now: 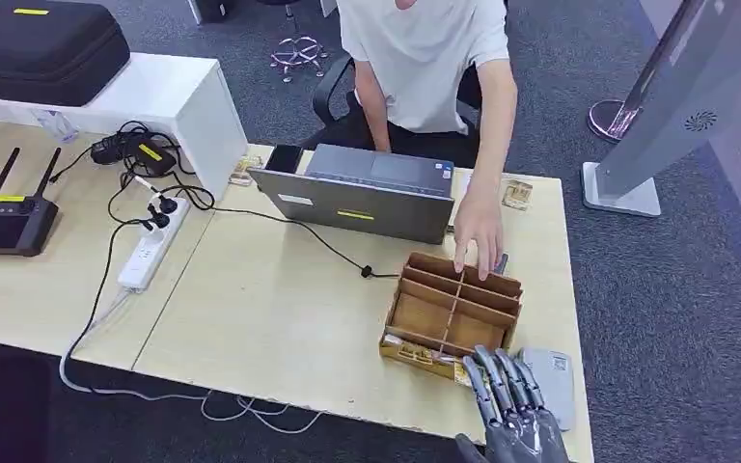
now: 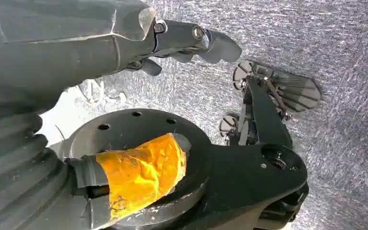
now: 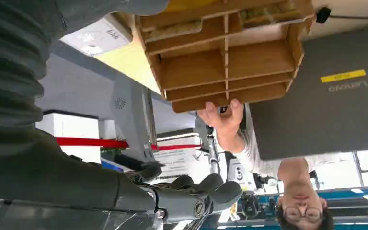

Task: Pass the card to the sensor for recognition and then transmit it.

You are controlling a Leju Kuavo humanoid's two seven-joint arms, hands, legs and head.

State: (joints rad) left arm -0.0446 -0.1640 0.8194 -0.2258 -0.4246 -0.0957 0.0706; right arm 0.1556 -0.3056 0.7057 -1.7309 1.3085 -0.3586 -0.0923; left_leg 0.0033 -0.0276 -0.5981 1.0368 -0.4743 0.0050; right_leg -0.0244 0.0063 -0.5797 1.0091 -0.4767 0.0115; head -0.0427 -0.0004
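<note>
Grey laptop reads "Lenovo" beside a yellow sticker — right hand empty, fingers slightly curled; left hand holds nothing, fingers curled.

A grey sensor is lying flat at the worktop's near right corner, at about 4 o'clock from the compartmented wooden box, just beside it.

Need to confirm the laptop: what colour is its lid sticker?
Yellow, on the grey laptop; clearest in the right wrist view.

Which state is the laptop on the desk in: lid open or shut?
Open. In the head view the laptop has its lid raised, back towards the robot, with the keyboard deck visible beyond it, facing the seated person.
</note>
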